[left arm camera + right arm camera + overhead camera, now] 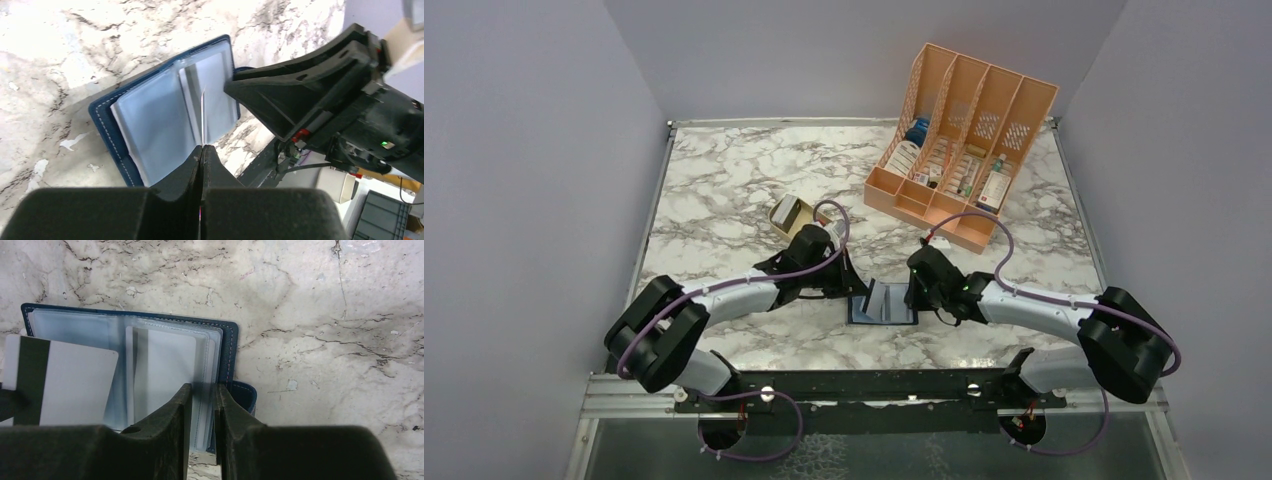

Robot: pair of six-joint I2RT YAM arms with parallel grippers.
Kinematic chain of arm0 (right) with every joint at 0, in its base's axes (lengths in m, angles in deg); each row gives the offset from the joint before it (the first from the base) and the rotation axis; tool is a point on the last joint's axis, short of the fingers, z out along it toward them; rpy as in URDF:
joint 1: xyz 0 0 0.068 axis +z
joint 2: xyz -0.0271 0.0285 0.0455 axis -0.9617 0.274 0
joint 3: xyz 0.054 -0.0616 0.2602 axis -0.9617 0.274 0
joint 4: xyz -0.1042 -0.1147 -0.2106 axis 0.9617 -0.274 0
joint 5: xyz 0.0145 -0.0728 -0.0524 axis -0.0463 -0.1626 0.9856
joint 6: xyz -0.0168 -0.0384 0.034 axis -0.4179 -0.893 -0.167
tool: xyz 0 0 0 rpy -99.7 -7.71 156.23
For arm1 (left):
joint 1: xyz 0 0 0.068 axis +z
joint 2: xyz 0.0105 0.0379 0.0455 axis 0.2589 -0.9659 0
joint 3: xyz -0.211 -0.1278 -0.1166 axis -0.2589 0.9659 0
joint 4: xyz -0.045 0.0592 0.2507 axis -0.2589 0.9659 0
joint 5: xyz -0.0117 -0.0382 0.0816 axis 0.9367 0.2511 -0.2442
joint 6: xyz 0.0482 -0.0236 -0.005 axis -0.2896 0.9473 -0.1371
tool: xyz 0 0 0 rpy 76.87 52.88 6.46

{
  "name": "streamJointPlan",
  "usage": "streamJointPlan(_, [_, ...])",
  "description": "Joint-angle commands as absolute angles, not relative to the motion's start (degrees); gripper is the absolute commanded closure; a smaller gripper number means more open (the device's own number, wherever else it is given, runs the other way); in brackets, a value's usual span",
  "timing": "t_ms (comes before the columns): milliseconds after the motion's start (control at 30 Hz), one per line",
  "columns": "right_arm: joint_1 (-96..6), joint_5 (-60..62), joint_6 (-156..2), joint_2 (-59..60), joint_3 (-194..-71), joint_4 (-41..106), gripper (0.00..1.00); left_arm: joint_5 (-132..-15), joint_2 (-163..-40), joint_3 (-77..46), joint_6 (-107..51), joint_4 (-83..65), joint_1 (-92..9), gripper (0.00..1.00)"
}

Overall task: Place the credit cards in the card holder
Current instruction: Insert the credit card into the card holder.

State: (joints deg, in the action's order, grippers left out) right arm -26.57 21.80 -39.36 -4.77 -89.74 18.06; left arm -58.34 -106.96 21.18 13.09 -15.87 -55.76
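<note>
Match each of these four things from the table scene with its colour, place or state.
Column one:
1. card holder
2. credit card
3. file rack
4. tin

Column two:
A. peach, at the far right
B. pinched in the left gripper
C. navy, lying open with its sleeves showing
D. gold, left of centre

Pairs: 1-C, 2-B, 3-A, 4-D

Place: robot lab cell | marbled worktop (724, 190) stood boxed in by plain grey walls (524, 160) | left arm (724, 295) and right arm (1034, 305) were bolted to a metal rail (864, 383)
</note>
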Motion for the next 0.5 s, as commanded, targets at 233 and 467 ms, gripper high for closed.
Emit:
streamJointPlan(233, [-26.29,18.89,-38.38,-5.18,-86.84,17.61,0.80,-60.53,-111.07,22.42,14.18,-20.21,-56.62,1.00])
streamJointPlan(467, [-26.29,18.75,-38.63,-5.46,-86.83,17.68,0.80,-60.71,-113.26,22.35,15.04,-20.97,-57.17,1.00])
